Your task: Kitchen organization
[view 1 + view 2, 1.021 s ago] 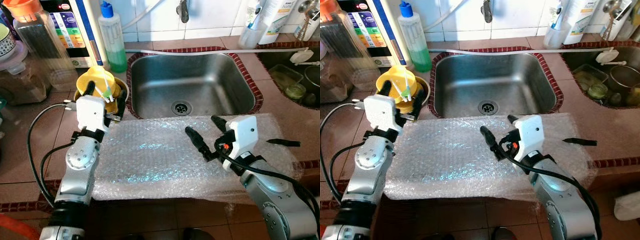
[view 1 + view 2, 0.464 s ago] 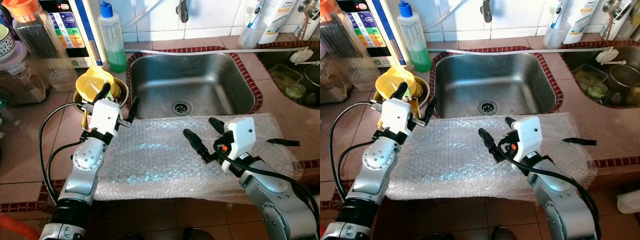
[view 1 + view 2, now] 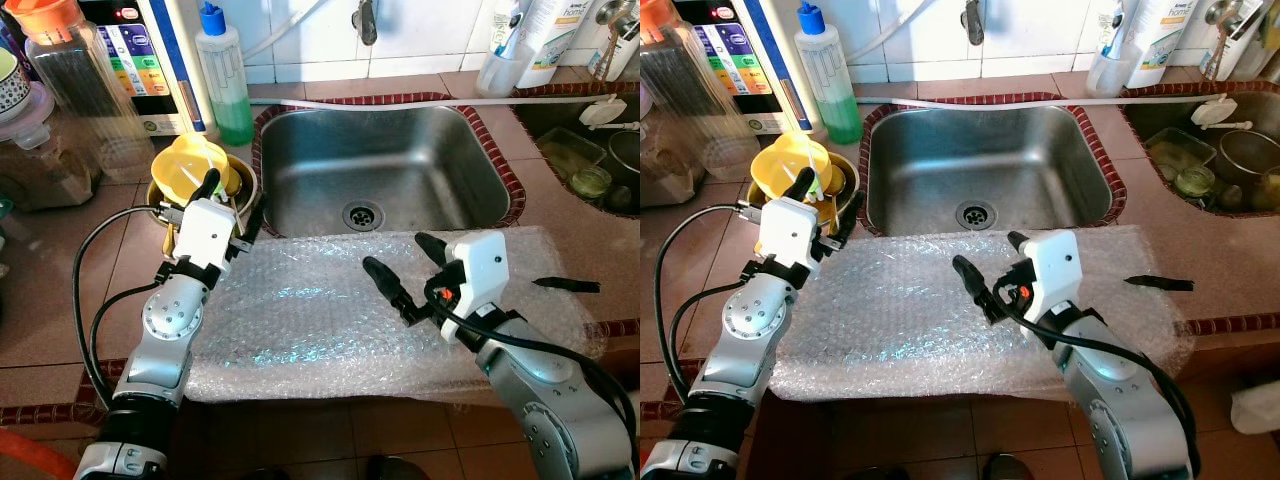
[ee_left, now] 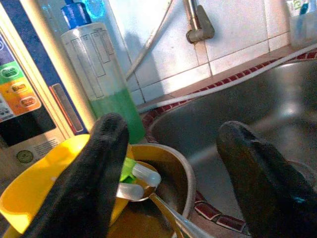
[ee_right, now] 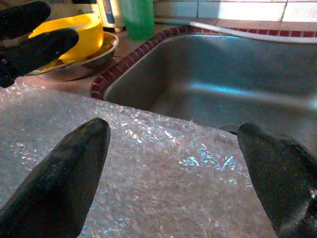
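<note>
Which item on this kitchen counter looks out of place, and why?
The bubble wrap: a large sheet lies spread on the counter in front of the sink, its far edge at the sink's rim. It is packing material, not kitchenware. A small black object lies on its right end.

The sink point(image 3: 400, 165) is brushed steel, dully glossy, with a metal drain point(image 3: 362, 214). Clear bubble wrap point(image 3: 320, 320) glints, crinkled and bumpy, over the table point(image 3: 60, 300) of matt reddish-brown tile. A yellow plastic bowl point(image 3: 192, 160) sits in a shiny metal bowl point(image 4: 171, 171). The soap bottle point(image 3: 226, 80) is translucent plastic. Wall tiles point(image 3: 420, 30) are glossy white. Each pincer has matt black fingers point(image 5: 54, 183); the arms point(image 3: 165, 330) are smooth silver metal.
</note>
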Controlling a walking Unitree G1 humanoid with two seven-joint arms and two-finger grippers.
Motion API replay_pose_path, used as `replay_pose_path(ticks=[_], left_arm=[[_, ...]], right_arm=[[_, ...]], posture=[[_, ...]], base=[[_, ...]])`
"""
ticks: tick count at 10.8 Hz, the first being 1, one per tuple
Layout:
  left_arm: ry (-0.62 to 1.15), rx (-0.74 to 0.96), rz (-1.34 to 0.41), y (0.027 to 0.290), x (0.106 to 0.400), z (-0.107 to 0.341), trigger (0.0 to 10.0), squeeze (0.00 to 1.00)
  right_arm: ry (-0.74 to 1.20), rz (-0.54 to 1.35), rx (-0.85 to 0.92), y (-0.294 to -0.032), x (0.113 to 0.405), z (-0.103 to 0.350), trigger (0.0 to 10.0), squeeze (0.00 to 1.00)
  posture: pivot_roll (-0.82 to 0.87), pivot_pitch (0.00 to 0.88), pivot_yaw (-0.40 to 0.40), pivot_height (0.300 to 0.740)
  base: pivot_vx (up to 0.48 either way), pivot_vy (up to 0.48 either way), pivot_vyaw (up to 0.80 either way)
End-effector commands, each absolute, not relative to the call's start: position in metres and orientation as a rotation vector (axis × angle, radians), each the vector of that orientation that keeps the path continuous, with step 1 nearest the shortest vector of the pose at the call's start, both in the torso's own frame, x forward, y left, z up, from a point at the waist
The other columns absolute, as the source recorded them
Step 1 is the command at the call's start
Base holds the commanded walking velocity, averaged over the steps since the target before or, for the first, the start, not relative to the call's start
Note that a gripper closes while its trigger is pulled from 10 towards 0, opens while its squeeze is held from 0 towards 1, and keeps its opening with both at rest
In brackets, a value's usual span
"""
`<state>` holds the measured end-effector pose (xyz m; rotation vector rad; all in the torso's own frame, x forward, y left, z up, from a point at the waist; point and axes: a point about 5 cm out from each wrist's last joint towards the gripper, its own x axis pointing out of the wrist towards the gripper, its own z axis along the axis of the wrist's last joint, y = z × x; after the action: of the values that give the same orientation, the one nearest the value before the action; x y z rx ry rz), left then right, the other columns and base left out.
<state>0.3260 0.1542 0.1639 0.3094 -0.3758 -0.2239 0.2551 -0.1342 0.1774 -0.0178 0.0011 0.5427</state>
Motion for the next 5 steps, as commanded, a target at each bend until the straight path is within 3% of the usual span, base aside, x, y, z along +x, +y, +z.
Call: replay_pose_path(ticks=[1, 2, 3, 4, 5], left_arm=[[-0.380, 0.333, -0.216, 0.1583, 0.3266, 0.1644, 0.8, 0.00], [-0.372, 0.349, -0.206, 0.1604, 0.3272, 0.1631, 0.0, 0.00], [-0.364, 0.367, -0.211, 0.1610, 0.3278, 0.1620, 2.2, 0.00], [-0.362, 0.397, -0.216, 0.1608, 0.3281, 0.1617, 10.0, 0.00], [-0.359, 0.407, -0.215, 0.1609, 0.3282, 0.1610, 5.6, 0.00]], right_arm=[[-0.015, 0.560, -0.020, -0.1313, 0.2526, 0.1812, 10.0, 0.00], [-0.015, 0.561, -0.020, -0.1314, 0.2523, 0.1814, 10.0, 0.00], [-0.014, 0.560, -0.021, -0.1314, 0.2526, 0.1814, 10.0, 0.00], [-0.013, 0.562, -0.022, -0.1310, 0.2525, 0.1813, 10.0, 0.00], [-0.013, 0.563, -0.023, -0.1312, 0.2522, 0.1813, 10.0, 0.00]], posture=[[-0.21, 0.181, 0.045, 0.740], [-0.21, 0.184, 0.045, 0.740], [-0.21, 0.187, 0.044, 0.740], [-0.21, 0.187, 0.044, 0.740], [-0.21, 0.189, 0.043, 0.740]], base=[[0.000, 0.000, 0.00], [0.000, 0.000, 0.00], [0.000, 0.000, 0.00], [0.000, 0.000, 0.00], [0.000, 0.000, 0.00]])
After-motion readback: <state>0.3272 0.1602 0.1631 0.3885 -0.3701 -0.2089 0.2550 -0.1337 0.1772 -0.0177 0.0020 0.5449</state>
